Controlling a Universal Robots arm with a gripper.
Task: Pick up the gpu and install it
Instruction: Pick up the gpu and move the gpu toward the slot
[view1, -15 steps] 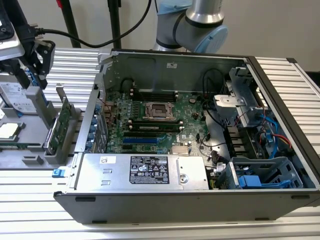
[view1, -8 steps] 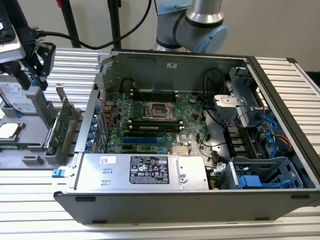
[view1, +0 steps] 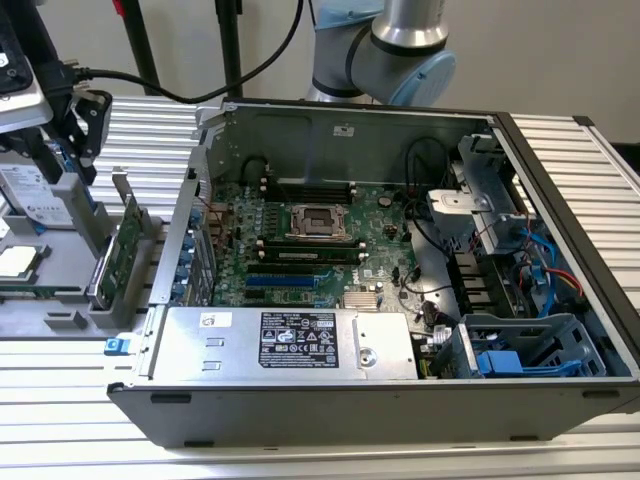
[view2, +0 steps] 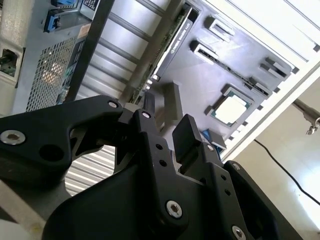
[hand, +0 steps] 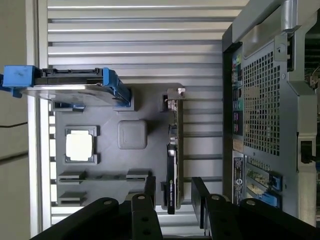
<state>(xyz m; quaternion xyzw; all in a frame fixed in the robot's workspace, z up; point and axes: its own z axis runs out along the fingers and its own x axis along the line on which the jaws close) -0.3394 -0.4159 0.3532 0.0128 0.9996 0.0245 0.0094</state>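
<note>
Two black fingers (hand: 149, 195) of the gripper (hand: 173, 186) stand wide apart and hold nothing. In the first wrist view the gpu (hand: 172, 150) is seen from above as a thin line. It stands on its long edge in a slot of the gray holder tray (hand: 135, 107), with its silver bracket (hand: 175, 94) at the end far from the gripper. The card's other end, with the black shroud, lies in the gap between the fingers in this view, but I judge that the gripper is above it and not yet in contact.

In the exterior view the gpu (view1: 122, 250) is on the exterior view's left, just beside the open computer case (view1: 400, 412) and outside it, so it is not installed. The same tray carries a processor (hand: 80, 146) and a hard drive (hand: 70, 86) in a blue frame, both apart from the card.

The step in hand seems to be the grasp. To do it well, the gap should be centred on the card's thin edge, with the fingers parallel to the card's faces. The descent should be straight, because a tilted approach can push the card sideways in its slot. I think it is better to close on the shroud and board than on the bracket, and gently, since the board can bend.
</note>
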